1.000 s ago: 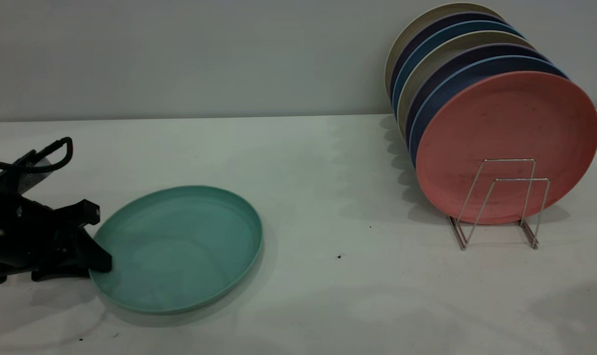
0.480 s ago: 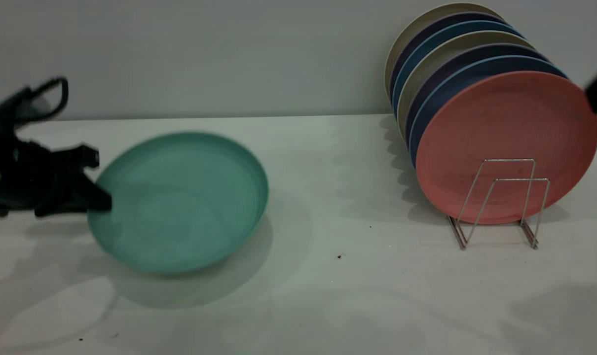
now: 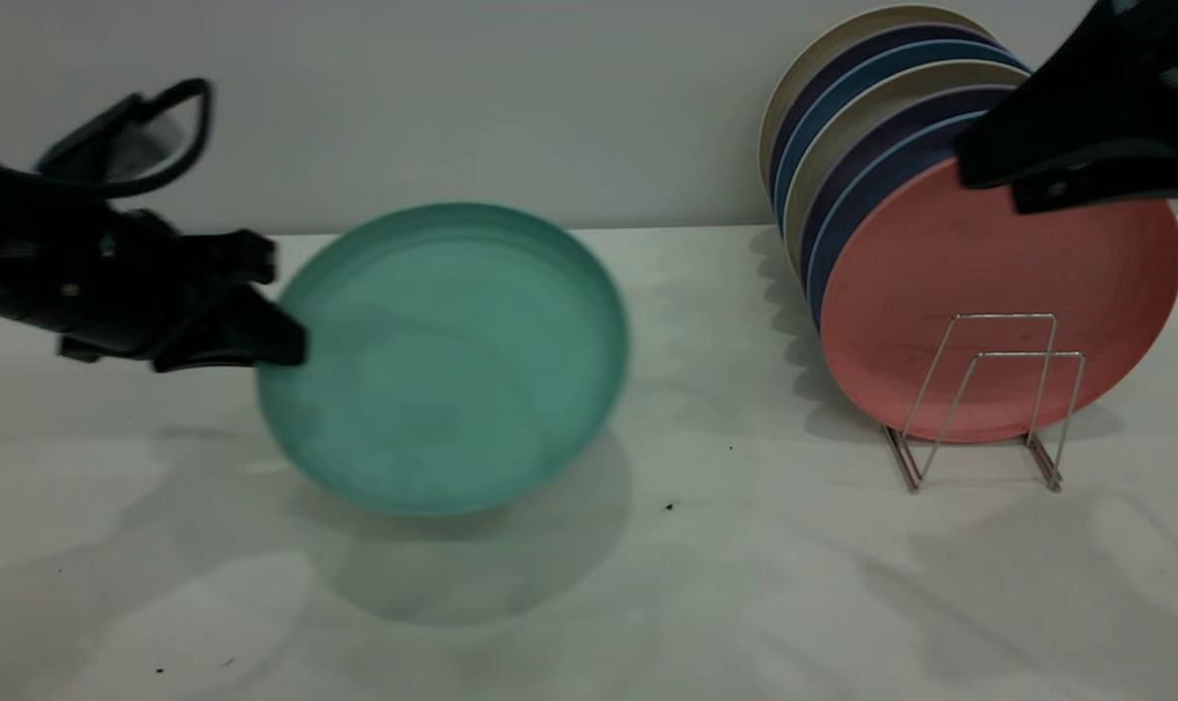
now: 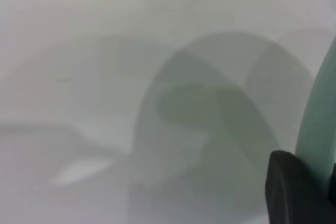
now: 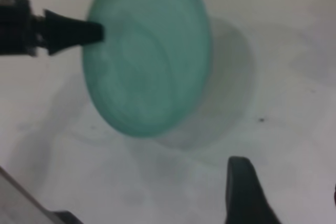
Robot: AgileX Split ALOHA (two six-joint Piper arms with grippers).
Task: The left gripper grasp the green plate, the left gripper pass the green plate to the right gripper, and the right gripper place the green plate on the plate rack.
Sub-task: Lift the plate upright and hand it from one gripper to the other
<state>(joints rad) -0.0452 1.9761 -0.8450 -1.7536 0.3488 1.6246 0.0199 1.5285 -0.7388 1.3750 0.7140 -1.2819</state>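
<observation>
The green plate (image 3: 453,370) hangs in the air over the table's left half, tilted with its hollow facing the camera. My left gripper (image 3: 285,336) is shut on its left rim; in the left wrist view one black finger (image 4: 290,190) presses the teal rim (image 4: 317,124). My right gripper (image 3: 988,180) reaches in from the upper right, open, in front of the racked plates and well apart from the green plate. The right wrist view looks down on the green plate (image 5: 149,61) and the left gripper (image 5: 97,32). The plate rack (image 3: 983,389) stands at the right.
Several plates stand upright in the rack, a salmon-pink plate (image 3: 978,292) foremost, with blue and beige ones behind. Two wire loops of the rack stand in front of the pink plate. A grey wall runs along the table's far edge.
The left gripper has lifted the green plate off the table and carried it up and rightward, tilting it more upright. The right gripper has come into view from the upper right.
</observation>
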